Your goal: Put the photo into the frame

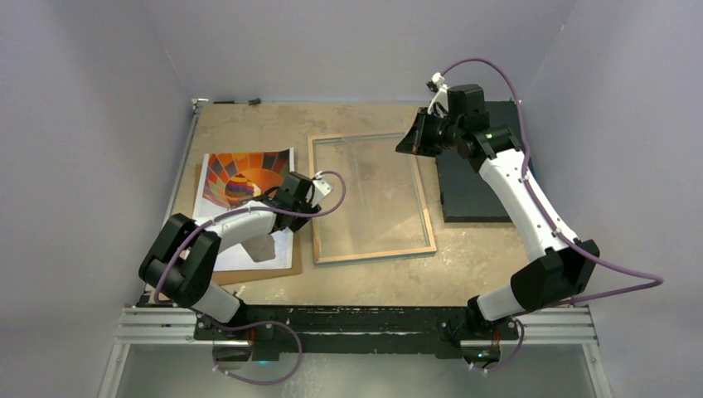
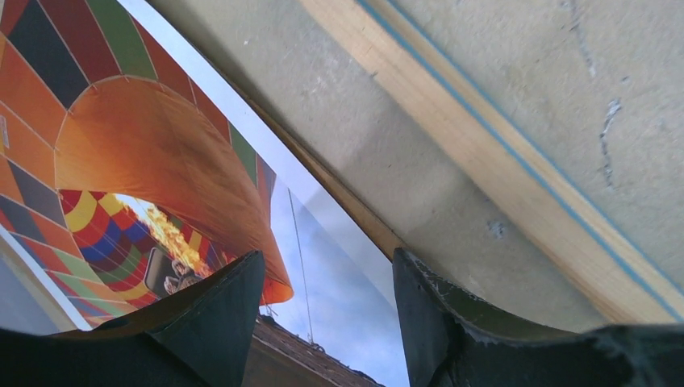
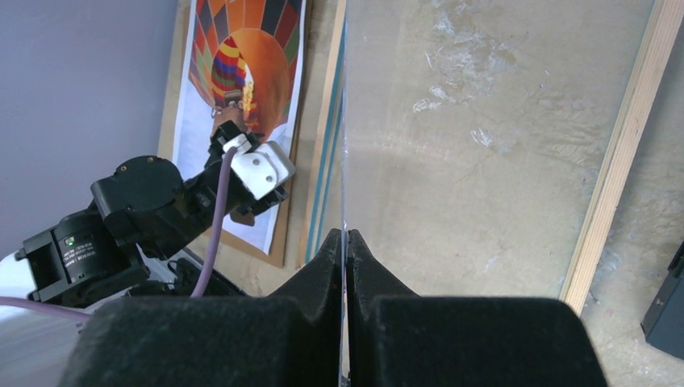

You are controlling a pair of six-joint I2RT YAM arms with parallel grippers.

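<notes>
One brown board (image 1: 265, 270) under photo (image 1: 240, 178), beside frame (image 1: 373, 254)

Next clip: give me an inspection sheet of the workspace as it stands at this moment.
Surface: tan table, scuffed.
Job's things: photo lies face up on the left; frame lies rear side up at the centre, with its glass pane.
Clutter: brown backing board under the photo; dark mat right of the frame.
Grippers: left tool open, low over the photo's right edge; right tool shut on the glass pane's thin edge at the far right corner.
Cables: purple cables loop along both arms.
Surroundings: plain pale walls; metal rail at the near edge.
</notes>
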